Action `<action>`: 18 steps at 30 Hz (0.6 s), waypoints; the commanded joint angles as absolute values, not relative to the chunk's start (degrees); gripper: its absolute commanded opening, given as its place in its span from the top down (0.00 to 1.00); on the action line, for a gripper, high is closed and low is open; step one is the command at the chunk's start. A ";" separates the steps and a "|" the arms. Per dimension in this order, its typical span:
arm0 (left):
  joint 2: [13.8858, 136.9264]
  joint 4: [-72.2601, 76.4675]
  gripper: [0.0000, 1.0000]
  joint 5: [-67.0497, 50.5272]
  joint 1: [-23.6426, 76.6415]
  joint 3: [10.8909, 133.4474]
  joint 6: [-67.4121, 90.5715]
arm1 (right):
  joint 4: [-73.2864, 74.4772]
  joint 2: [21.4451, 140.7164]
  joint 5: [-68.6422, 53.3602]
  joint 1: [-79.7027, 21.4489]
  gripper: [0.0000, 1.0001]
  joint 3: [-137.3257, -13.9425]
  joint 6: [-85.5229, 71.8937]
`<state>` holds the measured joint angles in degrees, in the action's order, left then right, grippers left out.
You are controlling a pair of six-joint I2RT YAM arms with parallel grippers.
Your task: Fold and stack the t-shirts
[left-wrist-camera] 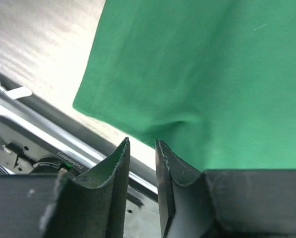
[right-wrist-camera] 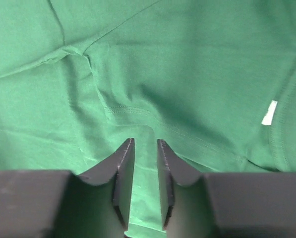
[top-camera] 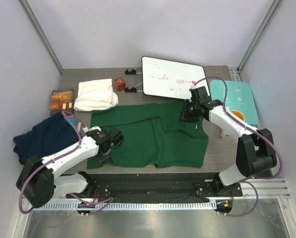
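The dark green t-shirt lies spread flat mid-table. The navy t-shirt lies crumpled at the left edge. The cream-white t-shirt lies folded at the back left. My left gripper is at the green shirt's near-left corner. In the left wrist view the left gripper has its jaws a little apart with only table and rail between them, and the shirt's edge is just beyond the tips. My right gripper is over the shirt's far right part. In the right wrist view the right gripper hovers empty above the green cloth, its jaws a little apart.
A whiteboard with black clips lies at the back. A teal board at the right carries an orange mug. A brown book and a small red-brown cube sit at the back left. A black rail runs along the near edge.
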<state>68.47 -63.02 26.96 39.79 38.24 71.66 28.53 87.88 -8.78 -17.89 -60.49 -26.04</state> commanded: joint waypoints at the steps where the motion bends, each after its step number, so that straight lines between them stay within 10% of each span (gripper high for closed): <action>1: 66.18 -64.34 0.71 32.16 40.08 45.07 71.02 | 31.28 82.18 -1.61 -17.23 0.67 -60.30 -28.55; 18: 75.06 -54.49 0.66 32.17 40.17 51.86 62.93 | 35.94 64.16 -4.31 -3.70 0.44 -41.58 -47.46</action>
